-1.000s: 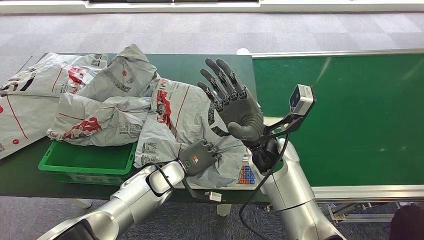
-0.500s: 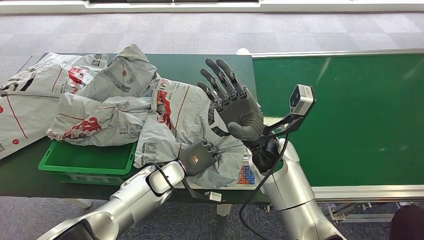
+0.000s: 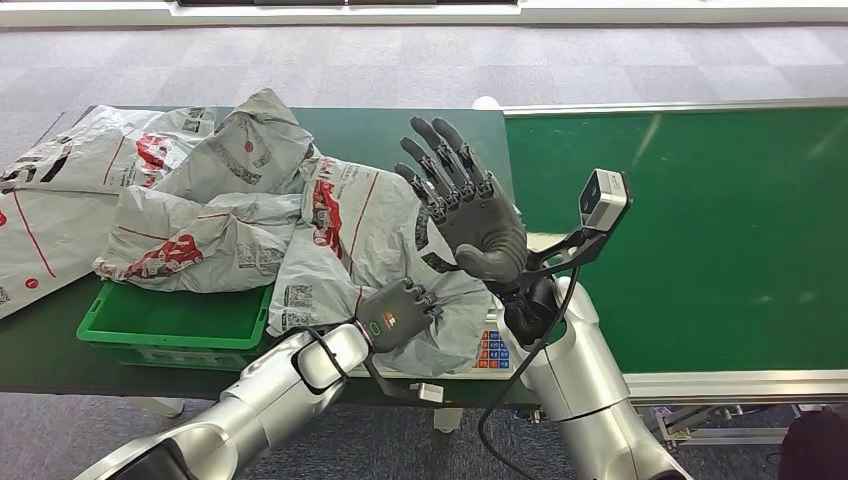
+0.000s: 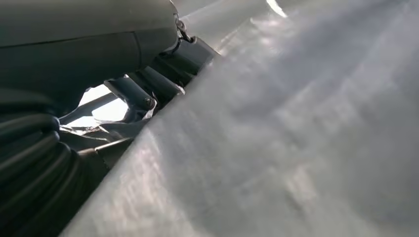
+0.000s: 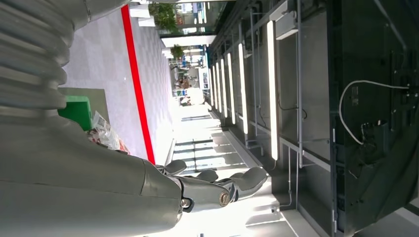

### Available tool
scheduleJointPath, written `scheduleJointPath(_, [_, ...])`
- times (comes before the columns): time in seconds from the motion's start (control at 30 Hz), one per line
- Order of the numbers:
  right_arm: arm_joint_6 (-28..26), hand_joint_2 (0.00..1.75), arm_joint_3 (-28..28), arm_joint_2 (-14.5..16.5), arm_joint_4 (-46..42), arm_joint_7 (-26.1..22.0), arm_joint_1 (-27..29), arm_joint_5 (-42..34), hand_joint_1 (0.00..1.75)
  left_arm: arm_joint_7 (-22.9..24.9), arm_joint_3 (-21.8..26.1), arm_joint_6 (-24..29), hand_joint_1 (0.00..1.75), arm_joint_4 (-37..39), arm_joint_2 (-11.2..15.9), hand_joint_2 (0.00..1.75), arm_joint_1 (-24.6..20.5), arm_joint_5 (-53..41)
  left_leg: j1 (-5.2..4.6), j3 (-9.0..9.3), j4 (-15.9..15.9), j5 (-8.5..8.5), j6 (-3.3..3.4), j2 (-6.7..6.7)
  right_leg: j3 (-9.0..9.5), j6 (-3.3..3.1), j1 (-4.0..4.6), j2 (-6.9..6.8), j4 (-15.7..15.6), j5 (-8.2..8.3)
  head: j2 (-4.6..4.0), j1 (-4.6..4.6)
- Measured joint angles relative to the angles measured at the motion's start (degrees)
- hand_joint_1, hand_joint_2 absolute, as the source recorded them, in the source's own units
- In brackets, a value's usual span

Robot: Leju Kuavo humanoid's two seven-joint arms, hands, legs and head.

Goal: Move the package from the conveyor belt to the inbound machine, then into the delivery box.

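Here the package lies crumpled, lengthwise toward the robot.

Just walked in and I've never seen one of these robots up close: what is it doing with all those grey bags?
The robot is sorting parcels. Its left hand rests on a grey package lying over a scale with coloured keys. Its right hand is raised above the package, fingers spread, holding nothing. More grey packages are heaped over a green crate to the left. The green conveyor belt is bare.
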Motion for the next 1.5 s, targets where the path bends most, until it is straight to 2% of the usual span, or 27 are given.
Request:
scheduleJointPath(0.07, [-0.42, 1.75, -0.19, -0.16, -1.06, -0.2, 1.43, 0.46, 0.0, 8.74, 4.43, 5.77, 1.75, -8.8, 4.89, 1.75, 2.67, 1.39, 0.05, 0.02, 0.05, -0.01, -0.14, 0.46, -0.3, -0.19, -0.01, 0.42, 0.02, 0.09, 0.0, -0.1])
scheduleJointPath(0.1, [-0.53, 1.75, -0.44, -0.34, -1.76, -0.19, 2.39, 0.57, 0.0, 11.95, 8.74, 7.66, 1.75, -14.32, 6.73, 1.75, 3.49, 2.43, 0.08, -0.11, 0.07, 0.04, -0.18, 0.54, -0.5, -0.26, 0.03, 0.47, 0.04, 0.12, 0.0, -0.17])
scheduleJointPath(0.13, [-0.58, 1.75, -0.67, -0.53, -2.37, -0.11, 3.21, 0.69, 0.0, 12.95, 14.33, 8.64, 1.75, -19.48, 7.67, 1.75, 3.83, 3.24, 0.11, -0.32, 0.07, 0.12, -0.19, 0.5, -0.65, -0.27, 0.07, 0.42, 0.06, 0.14, 0.0, -0.23])
scheduleJointPath(0.23, [-0.62, 1.75, -0.98, -0.74, -3.43, 0.09, 4.24, 0.85, 0.0, 7.2, 32.59, 9.47, 1.75, -31.01, 7.34, 1.75, 4.47, 2.03, 0.15, -0.5, -0.01, 0.2, -0.3, 0.33, -0.76, -0.32, 0.16, 0.27, 0.11, 0.17, 0.0, -0.25])
scheduleJointPath(0.3, [-0.65, 1.75, -1.05, -0.79, -3.86, 0.05, 4.43, 0.79, 0.0, 4.39, 41.02, 9.46, 1.75, -36.69, 6.67, 1.75, 5.78, 0.65, 0.16, -0.42, -0.02, 0.15, -0.35, 0.5, -0.78, -0.35, 0.16, 0.43, 0.11, 0.19, 0.0, -0.25])
scheduleJointPath(0.4, [-0.66, 1.75, -1.11, -0.82, -4.25, 0.11, 4.6, 0.8, 0.0, 3.37, 48.06, 9.45, 1.75, -42.17, 5.54, 1.75, 7.44, 0.35, 0.16, -0.48, -0.02, 0.15, -0.35, 0.35, -0.77, -0.34, 0.18, 0.28, 0.11, 0.16, 0.0, -0.26])
scheduleJointPath(0.57, [-0.66, 1.75, -1.1, -0.81, -4.55, 0.15, 4.62, 0.79, 0.0, 2.74, 53.89, 9.37, 1.75, -46.96, 4.41, 1.75, 8.92, 0.29, 0.16, -0.53, -0.02, 0.16, -0.34, 0.19, -0.73, -0.32, 0.18, 0.11, 0.11, 0.12, 0.0, -0.27])
scheduleJointPath(0.77, [-0.66, 1.75, -1.1, -0.81, -4.57, 0.25, 4.62, 0.77, 0.0, 1.91, 56.76, 9.36, 1.75, -49.15, 3.64, 1.75, 9.66, 0.25, 0.16, -0.53, -0.01, 0.16, -0.34, 0.17, -0.72, -0.31, 0.17, 0.09, 0.11, 0.13, 0.0, -0.27])
scheduleJointPath(1.0, [-0.67, 1.75, -1.1, -0.81, -4.83, 0.36, 4.63, 0.77, 0.0, 2.65, 57.87, 9.35, 1.75, -50.06, 3.16, 1.75, 9.96, 0.06, 0.16, -0.54, -0.01, 0.16, -0.35, 0.11, -0.72, -0.32, 0.18, 0.07, 0.11, 0.12, 0.0, -0.26])
scheduleJointPath(1.07, [-0.65, 1.75, -1.1, -0.8, -4.86, 0.54, 4.63, 0.75, 0.0, 7.28, 57.2, 9.34, 0.87, -50.03, 4.81, 1.75, 9.94, -0.14, 0.17, -0.53, -0.02, 0.17, -0.36, 0.16, -0.79, -0.34, 0.19, 0.12, 0.11, 0.13, 0.0, -0.26])
scheduleJointPath(1.13, [-0.56, 1.75, -1.1, -0.79, -4.86, 0.75, 4.62, 0.67, 0.0, 19.61, 53.83, 9.27, 0.0, -47.99, 8.71, 0.87, 8.54, -0.29, 0.21, -0.52, 0.0, 0.19, -0.41, 0.29, -0.94, -0.41, 0.2, 0.24, 0.1, 0.17, 0.0, -0.27])
scheduleJointPath(1.2, [-0.48, 1.75, -1.1, -0.75, -4.85, 0.84, 4.54, 0.52, 0.0, 34.73, 46.93, 9.08, 0.0, -42.75, 12.39, 0.0, 5.49, -0.35, 0.23, -0.53, 0.0, 0.23, -0.43, 0.2, -0.89, -0.42, 0.21, 0.14, 0.1, 0.14, 0.0, -0.26])
scheduleJointPath(1.23, [-0.46, 1.75, -1.1, -0.7, -4.85, 0.85, 4.46, 0.45, 0.0, 39.1, 42.87, 8.99, 0.0, -39.53, 13.47, 0.0, 4.08, -0.37, 0.23, -0.53, -0.02, 0.25, -0.42, 0.03, -0.76, -0.41, 0.22, -0.02, 0.11, 0.1, 0.0, -0.26])
scheduleJointPath(1.27, [-0.45, 1.75, -1.09, -0.61, -4.85, 0.86, 4.35, 0.41, 0.0, 40.55, 39.15, 8.95, 0.0, -36.47, 14.09, 0.0, 3.12, -0.38, 0.23, -0.52, -0.04, 0.27, -0.42, -0.13, -0.65, -0.4, 0.24, -0.18, 0.11, 0.07, 0.0, -0.26])
scheduleJointPath(1.33, [-0.46, 1.75, -1.07, -0.46, -4.85, 0.89, 4.18, 0.38, 0.0, 36.05, 34.3, 8.95, 0.0, -31.5, 14.41, 0.0, 2.39, -0.39, 0.23, -0.52, -0.05, 0.32, -0.43, -0.25, -0.59, -0.42, 0.26, -0.32, 0.12, 0.09, 0.0, -0.25])
scheduleJointPath(1.4, [-0.48, 1.75, -1.06, -0.42, -4.86, 0.95, 4.17, 0.31, 0.0, 31.11, 32.98, 8.98, 0.0, -28.12, 14.35, 0.0, 1.96, -0.39, 0.22, -0.53, -0.03, 0.32, -0.43, -0.07, -0.68, -0.42, 0.22, -0.14, 0.11, 0.19, 0.0, -0.25])
scheduleJointPath(1.5, [-0.46, 1.75, -1.06, -0.42, -4.87, 1.04, 4.22, 0.21, 0.0, 29.59, 32.91, 9.06, 0.0, -24.81, 14.33, 0.0, 1.15, -0.39, 0.17, -0.54, -0.01, 0.31, -0.42, 0.07, -0.77, -0.39, 0.16, 0.03, 0.1, 0.25, 0.0, -0.25])
